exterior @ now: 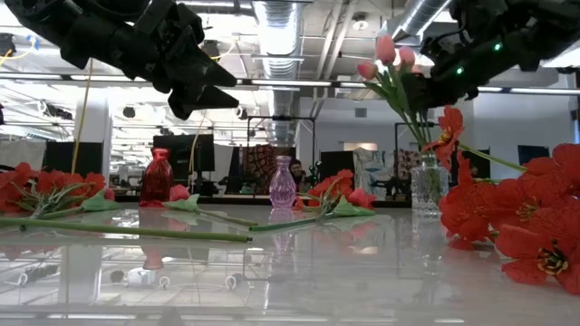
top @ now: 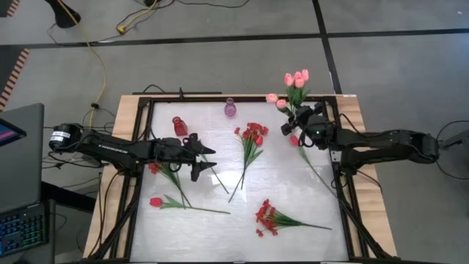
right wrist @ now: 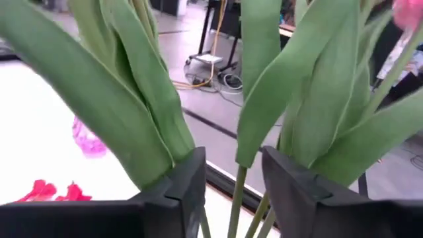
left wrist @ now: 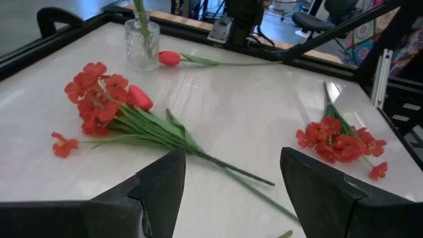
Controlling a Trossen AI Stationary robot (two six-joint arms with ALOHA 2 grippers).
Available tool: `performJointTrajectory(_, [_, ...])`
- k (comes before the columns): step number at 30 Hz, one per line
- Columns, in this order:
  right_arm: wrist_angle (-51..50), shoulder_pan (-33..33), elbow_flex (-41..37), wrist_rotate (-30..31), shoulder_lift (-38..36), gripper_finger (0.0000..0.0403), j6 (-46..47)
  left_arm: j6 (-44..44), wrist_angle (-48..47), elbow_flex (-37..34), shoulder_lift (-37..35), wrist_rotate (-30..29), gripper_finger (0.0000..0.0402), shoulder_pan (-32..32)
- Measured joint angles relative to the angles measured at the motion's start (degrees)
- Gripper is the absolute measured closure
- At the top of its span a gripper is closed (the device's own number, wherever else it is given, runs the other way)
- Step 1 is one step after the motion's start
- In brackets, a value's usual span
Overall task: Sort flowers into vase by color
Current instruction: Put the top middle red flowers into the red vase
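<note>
The right claw [top: 306, 121] sits at the upper right of the high view, over the clear glass vase [exterior: 424, 186] near the table's [top: 293, 198] far right corner. In its wrist view the two dark fingers [right wrist: 182, 182] stand parted, with the green stems and leaves of the pink tulips [top: 297, 79] rising through the gap; whether the pads press on a stem or have let go, I cannot tell. The pink buds fan out just above the claw in the high view, and the low view shows the bunch standing upright in the vase. The left claw [top: 205, 160] hovers left of centre, partly open and empty, its fingers [left wrist: 155, 192] spread above the bare tabletop. Before it, in its wrist view, lies a spray of small red blossoms [left wrist: 99, 99] with a red tulip [left wrist: 139, 98] against it. More red flowers lie scattered: a spray at lower centre [top: 267, 218], a tulip at lower left [top: 156, 202], another tulip beside the clear vase [left wrist: 170, 58]. A red vase [top: 179, 125] and a purple vase [top: 230, 108] stand empty along the top edge.
</note>
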Motion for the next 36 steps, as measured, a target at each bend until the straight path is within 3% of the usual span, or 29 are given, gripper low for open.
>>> performJointTrajectory(6, [-15.41,2.22,5.80,-0.04,-3.66,0.0174,3.44,1.03,-0.13,1.23,0.00,0.76,0.0166,0.00])
performJointTrajectory(11, [-28.35,4.07,11.41,-0.50,-5.38,0.0161,9.51,1.01,-1.52,1.79,-0.02,0.84,0.0166,0.00])
performJointTrajectory(19, [-47.59,5.42,20.25,-10.68,-5.43,0.0163,17.61,-0.48,-4.65,2.08,-0.05,2.42,0.0166,0.00])
performJointTrajectory(28, [-59.25,6.17,24.99,-32.59,-5.45,0.0164,26.58,-6.60,-36.07,13.14,-1.51,-0.23,0.0166,-0.22])
performJointTrajectory(32, [-60.15,9.90,24.99,-37.38,-5.35,0.0164,30.91,-13.31,-44.82,16.01,-1.51,0.20,0.0166,-1.32])
performJointTrajectory(36, [-60.72,15.78,25.01,-37.86,-4.49,0.0164,32.00,-22.31,-48.35,16.04,-0.94,0.33,0.0166,-1.89])
